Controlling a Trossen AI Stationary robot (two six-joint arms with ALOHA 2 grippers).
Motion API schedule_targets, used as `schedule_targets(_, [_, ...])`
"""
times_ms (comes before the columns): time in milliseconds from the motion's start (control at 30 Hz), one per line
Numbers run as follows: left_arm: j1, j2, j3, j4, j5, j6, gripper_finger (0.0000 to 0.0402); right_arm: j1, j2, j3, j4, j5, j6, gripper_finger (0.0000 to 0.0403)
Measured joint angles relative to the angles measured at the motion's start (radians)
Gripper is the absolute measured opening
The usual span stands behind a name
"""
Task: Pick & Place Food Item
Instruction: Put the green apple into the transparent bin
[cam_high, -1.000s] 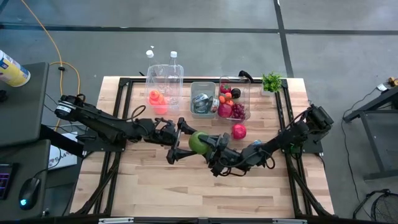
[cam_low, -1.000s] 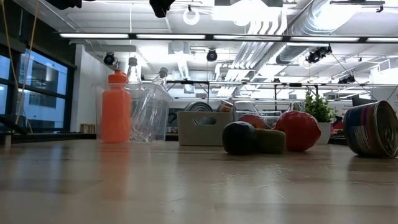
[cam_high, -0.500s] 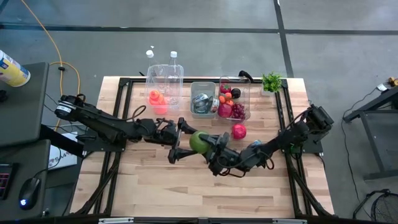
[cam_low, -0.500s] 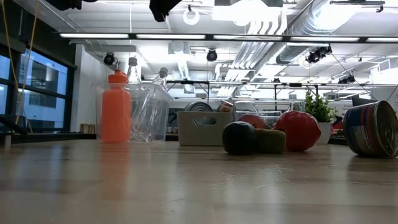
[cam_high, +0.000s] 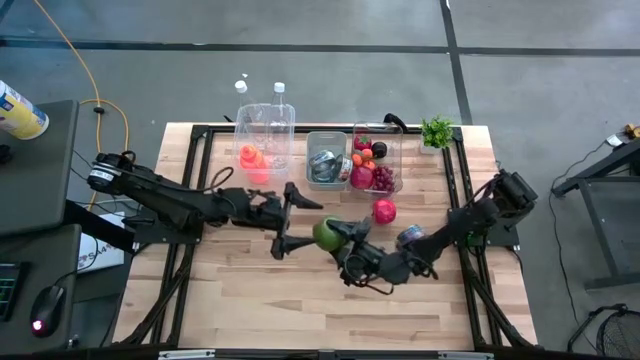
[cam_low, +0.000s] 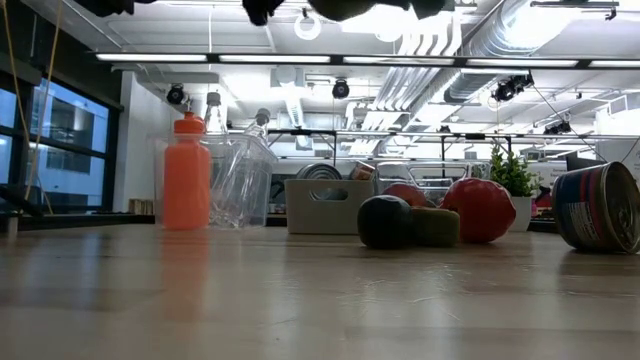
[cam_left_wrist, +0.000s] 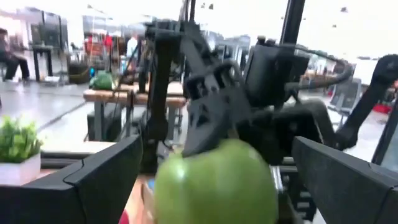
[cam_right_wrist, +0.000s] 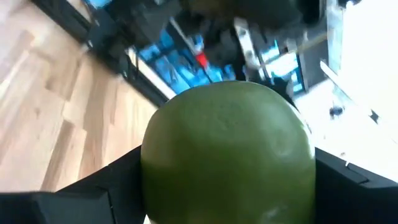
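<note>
A green apple (cam_high: 326, 233) hangs above the middle of the table, and my right gripper (cam_high: 333, 238) is shut on it. In the right wrist view the apple (cam_right_wrist: 227, 149) fills the space between the two fingers. My left gripper (cam_high: 306, 222) comes in from the table's left and is open wide. In the left wrist view the apple (cam_left_wrist: 214, 183) stands between the ends of its fingers with a gap on each side, touching neither. The apple's underside (cam_low: 345, 8) shows at the low view's top edge. My right gripper pinches the apple between its two fingers, one finger (cam_right_wrist: 93, 186) on one side of the fruit and the other finger (cam_right_wrist: 354, 186) on the opposite side. The fingers come about level from the table's right. The apple is lifted clear of the table.
Along the far edge stand a clear bin with an orange bottle (cam_high: 250, 157), a grey bin (cam_high: 326, 160) with cans and a clear bin (cam_high: 375, 160) with fruit. A red fruit (cam_high: 384, 211) and a can (cam_high: 410, 236) lie near my right arm. A small plant (cam_high: 437, 131) stands at the far right.
My right gripper has carried the apple a little toward the table's right and near edge and downward, rolling as it went. The apple has drawn back toward the tips of my left fingers. It now shows at the low view's top edge.
</note>
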Motion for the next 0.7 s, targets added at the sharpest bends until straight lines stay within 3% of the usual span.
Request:
schedule_targets(133, [-0.014, -0.027, 0.0, 0.004, 0.0, 0.0, 0.04, 0.021, 0.002, -0.001, -0.116, 0.168, 0.14, 0.0303])
schedule_targets(333, [-0.045, -0.049, 0.0, -0.083, 0.001, 0.04, 0.04, 0.027, 0.002, 0.0, -0.47, 0.416, 0.537, 0.0303])
schedule_targets(700, [-0.111, -0.048, 0.0, -0.233, 0.001, 0.288, 0.04, 0.019, 0.002, 0.0, -1.046, 0.375, 1.214, 0.0303])
